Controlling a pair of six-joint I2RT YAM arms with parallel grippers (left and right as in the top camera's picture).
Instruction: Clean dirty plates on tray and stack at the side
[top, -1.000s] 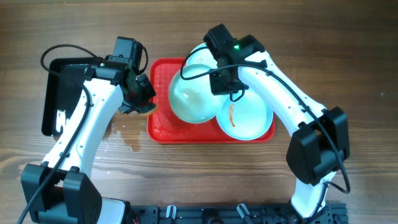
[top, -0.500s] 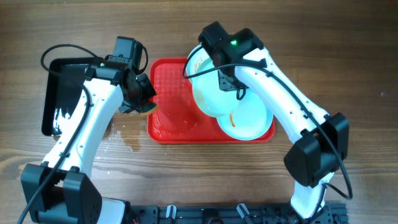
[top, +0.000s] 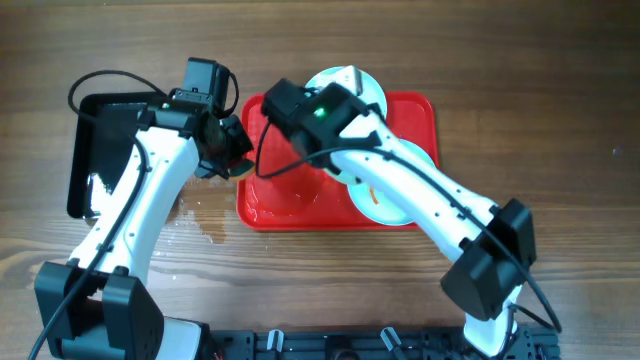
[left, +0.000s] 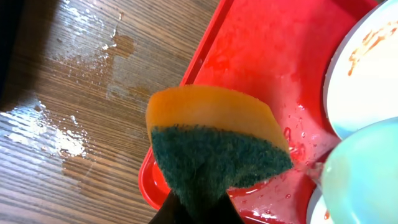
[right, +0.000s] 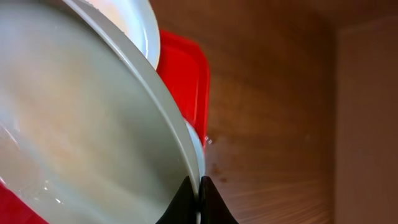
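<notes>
My right gripper (top: 298, 122) (right: 200, 193) is shut on the rim of a pale plate (right: 74, 124) and holds it tilted on edge above the red tray (top: 268, 198). The arm hides most of that plate from overhead; it shows in the left wrist view (left: 364, 168). A second plate (top: 346, 84) lies at the tray's back. A third plate (top: 388, 205), with an orange smear, lies at the front right. My left gripper (top: 228, 160) (left: 199, 208) is shut on a yellow and green sponge (left: 217, 137) over the tray's left edge.
A black tray (top: 85, 150) lies at the far left under the left arm. Water is spilled on the wooden table (top: 205, 215) to the left of the red tray's front left corner. The red tray's floor (left: 267, 56) is wet.
My right arm has lifted the plate higher above the tray, tilting it more steeply. The back plate is now uncovered. The left arm has stayed put.
</notes>
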